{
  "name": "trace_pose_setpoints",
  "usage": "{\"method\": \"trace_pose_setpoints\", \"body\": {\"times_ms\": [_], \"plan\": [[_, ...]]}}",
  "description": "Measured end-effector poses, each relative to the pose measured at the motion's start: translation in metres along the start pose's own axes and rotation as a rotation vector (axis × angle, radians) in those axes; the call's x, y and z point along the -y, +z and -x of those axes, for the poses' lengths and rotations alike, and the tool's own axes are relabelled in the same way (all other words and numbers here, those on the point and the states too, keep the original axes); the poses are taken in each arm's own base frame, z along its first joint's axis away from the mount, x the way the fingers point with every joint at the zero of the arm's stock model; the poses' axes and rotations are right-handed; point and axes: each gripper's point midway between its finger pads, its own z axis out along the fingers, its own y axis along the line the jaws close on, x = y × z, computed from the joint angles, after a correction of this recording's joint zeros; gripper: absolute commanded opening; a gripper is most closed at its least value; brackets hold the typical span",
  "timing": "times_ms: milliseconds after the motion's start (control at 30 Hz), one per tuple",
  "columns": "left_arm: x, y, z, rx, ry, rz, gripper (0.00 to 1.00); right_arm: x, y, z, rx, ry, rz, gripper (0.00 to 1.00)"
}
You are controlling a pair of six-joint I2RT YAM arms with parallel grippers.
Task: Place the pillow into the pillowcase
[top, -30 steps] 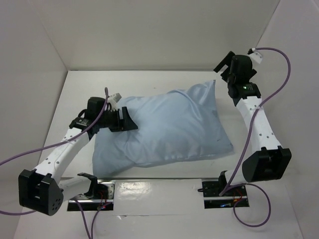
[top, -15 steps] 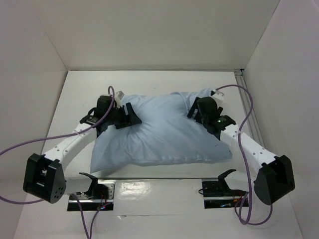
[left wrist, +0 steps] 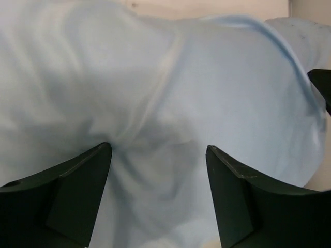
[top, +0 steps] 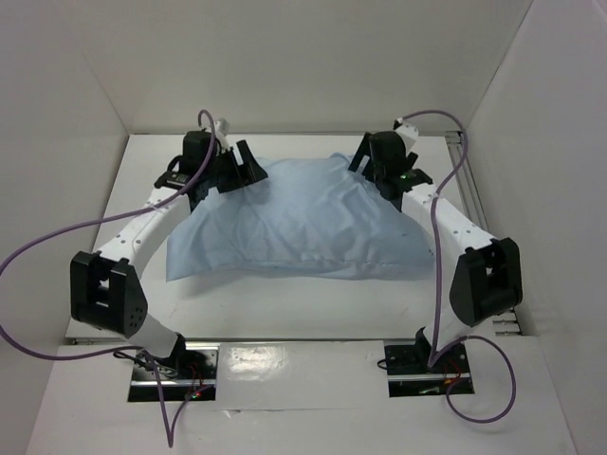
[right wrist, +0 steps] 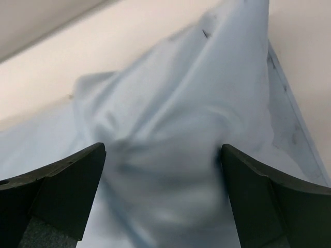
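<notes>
Pillowcase [top: 294, 223], light blue: one.
Arms: two, namely left arm [top: 142, 223] and right arm [top: 446, 213].
Grippers: two, left gripper [top: 245, 163] at the far left corner of the cloth and right gripper [top: 365, 156] at the far right corner. Two fingers each, four in all.
Purple cables: two, left cable [top: 201, 116] and right cable [top: 438, 113].
Base plates, near edge: two, left plate [top: 171, 370] and right plate [top: 422, 365].
Table [top: 313, 303]: one.

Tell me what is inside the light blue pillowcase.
The pillowcase bulges plumply, so something fills it, but its fabric covers the contents completely. No white pillow shows in any view, so what is inside cannot be seen.
</notes>
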Motion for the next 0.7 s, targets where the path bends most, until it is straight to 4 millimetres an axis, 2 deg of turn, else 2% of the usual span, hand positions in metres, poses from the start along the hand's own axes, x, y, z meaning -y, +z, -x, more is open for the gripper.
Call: {"method": "trace_pose_setpoints", "body": {"times_ms": [133,233,300,367,500,600,700], "plan": [[0.025,-0.019,0.038,0.071,0.066,-0.025,0.9,-0.024,-0.022,0.061,0.083,-0.017,0.042,1.0],[0.045,-0.051,0.06,0.13,0.127,-0.046,0.94,-0.025,-0.052,0.106,0.163,-0.019,0.04,1.0],[0.059,-0.083,0.075,0.191,0.167,-0.061,0.95,-0.009,-0.076,0.128,0.21,-0.014,0.006,1.0],[0.074,-0.121,0.089,0.265,0.205,-0.083,0.95,0.016,-0.102,0.148,0.263,-0.003,-0.05,1.0],[0.092,-0.191,0.11,0.414,0.252,-0.107,0.97,0.065,-0.155,0.177,0.374,0.033,-0.16,1.0],[0.097,-0.227,0.114,0.487,0.264,-0.118,0.97,0.091,-0.184,0.186,0.428,0.056,-0.217,1.0],[0.1,-0.245,0.111,0.514,0.272,-0.127,0.97,0.107,-0.195,0.184,0.44,0.059,-0.26,1.0]]}}
